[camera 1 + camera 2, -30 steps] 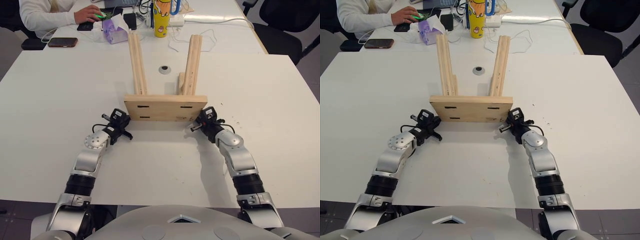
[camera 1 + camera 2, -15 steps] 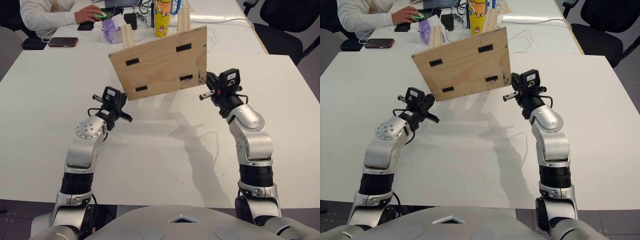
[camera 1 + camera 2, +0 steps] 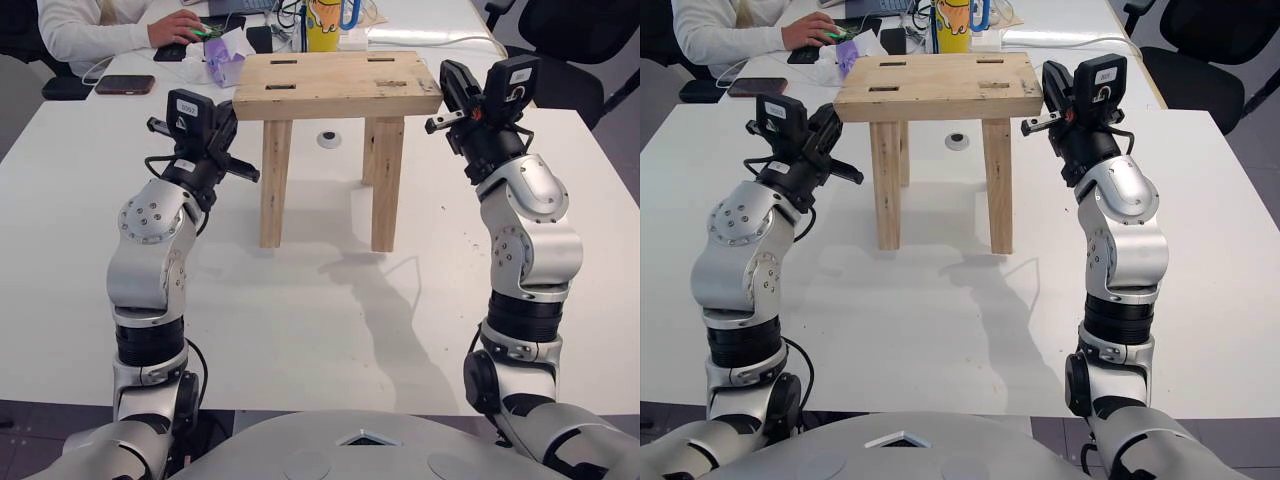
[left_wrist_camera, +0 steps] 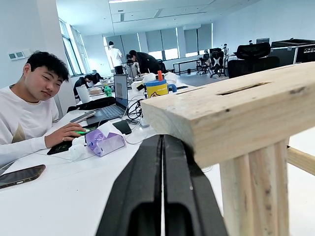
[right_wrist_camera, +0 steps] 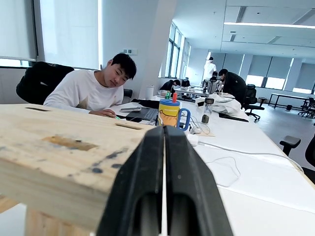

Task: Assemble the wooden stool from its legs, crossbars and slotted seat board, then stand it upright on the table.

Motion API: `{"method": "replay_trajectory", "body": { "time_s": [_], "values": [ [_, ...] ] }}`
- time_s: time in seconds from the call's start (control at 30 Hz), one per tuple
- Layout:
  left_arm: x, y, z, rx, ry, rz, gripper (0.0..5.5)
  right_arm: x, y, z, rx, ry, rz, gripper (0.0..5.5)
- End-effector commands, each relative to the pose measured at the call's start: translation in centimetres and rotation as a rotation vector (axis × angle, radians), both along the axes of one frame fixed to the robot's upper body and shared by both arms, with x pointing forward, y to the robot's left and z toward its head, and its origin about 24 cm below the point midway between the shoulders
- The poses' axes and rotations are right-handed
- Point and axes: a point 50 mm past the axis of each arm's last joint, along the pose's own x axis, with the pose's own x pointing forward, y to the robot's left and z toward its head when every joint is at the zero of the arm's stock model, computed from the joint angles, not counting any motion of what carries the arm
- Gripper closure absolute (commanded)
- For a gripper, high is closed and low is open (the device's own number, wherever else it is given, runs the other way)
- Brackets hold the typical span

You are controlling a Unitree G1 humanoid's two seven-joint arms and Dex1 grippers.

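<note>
A moment before, the stool lay on its side on the table, with its seat facing the robot and its legs pointing away. Then the two arms lifted it and tipped it over. Now it stood up on its legs in the middle of the table, toward the far side.

The left gripper had come up with it and sat right at the left end of the seat. Its fingers were pressed together with nothing between them. The right gripper sat right at the right end of the seat, and its fingers were pressed together too. I could not tell if either one was touching the wood.

So I think the job was nearly done. The stool was built and standing, and the arms only had to pull away without knocking it.

The stool was made of pale wood. The left front leg and the right front leg went straight down to the table. The seat looked flat and had four small slots in its top.
</note>
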Motion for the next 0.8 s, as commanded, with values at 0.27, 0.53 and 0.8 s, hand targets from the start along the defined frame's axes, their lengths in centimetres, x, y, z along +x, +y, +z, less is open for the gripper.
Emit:
{"method": "replay_trajectory", "body": {
  "time_s": [0.27, 0.53, 0.8],
  "values": [
    [0.9, 2.9, -5.4, 0.042, 0.139, 0.242, 5.5, 0.5, -0.8, -3.3, -0.087, -0.057, -0.21, 5.48],
    [-1.4, 3.5, -12.2, 0.012, 0.238, 0.308, 5.5, -1.8, -3.6, -13.7, -0.111, 0.239, -0.269, 5.48],
    [-3.3, 2.7, -14.6, -0.042, 0.26, 0.288, 5.5, -3.8, -3.9, -16.6, -0.065, 0.319, -0.239, 5.48]
  ]
}}
